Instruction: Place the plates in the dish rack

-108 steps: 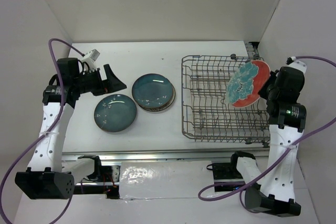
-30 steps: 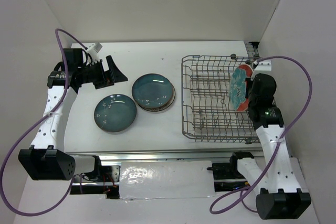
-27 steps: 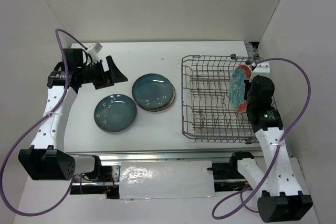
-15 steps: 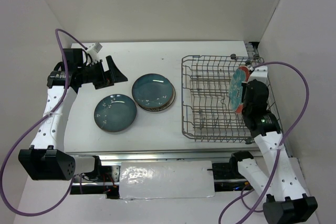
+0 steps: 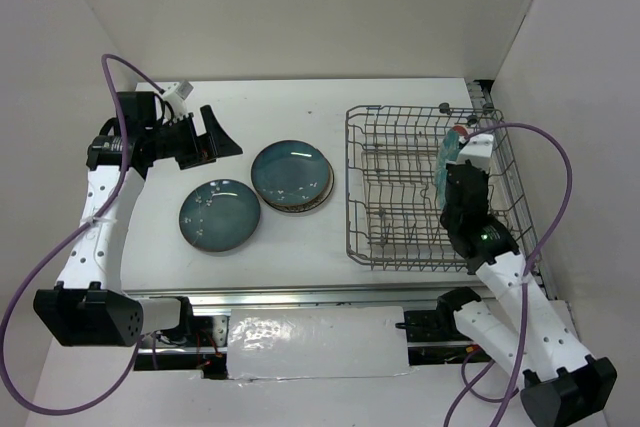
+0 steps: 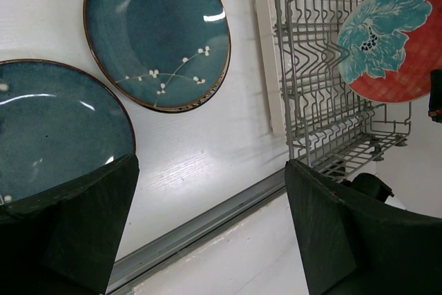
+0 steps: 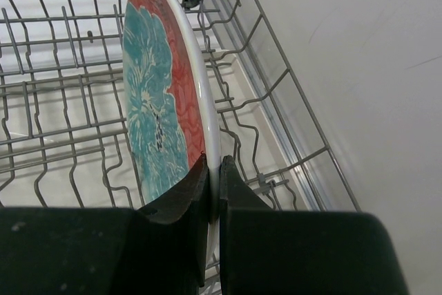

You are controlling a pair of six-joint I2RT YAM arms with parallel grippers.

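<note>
My right gripper (image 5: pixel 452 175) (image 7: pixel 213 170) is shut on the rim of the red plate with the turquoise flower (image 5: pixel 446 159) (image 7: pixel 157 101). It holds the plate upright on edge among the tines at the right side of the grey wire dish rack (image 5: pixel 395 197) (image 7: pixel 62 101). One teal plate (image 5: pixel 219 214) (image 6: pixel 55 129) lies flat on the table. A second teal plate (image 5: pixel 290 174) (image 6: pixel 157 32) lies on a cream plate, of which only the rim (image 5: pixel 303 209) shows. My left gripper (image 5: pixel 213 139) (image 6: pixel 210 170) is open and empty, above the table left of the teal plates.
White walls close in the table on the left, back and right, and the right wall is close to the rack's side (image 7: pixel 290 129). A metal rail (image 5: pixel 330 292) runs along the table's front edge. The right arm's purple cable (image 5: pixel 560 177) loops over the rack's right side.
My right arm has swung left and down, carrying the red plate from above the rack's right rim into the rack and turning it edge-on. The left arm has barely moved.
</note>
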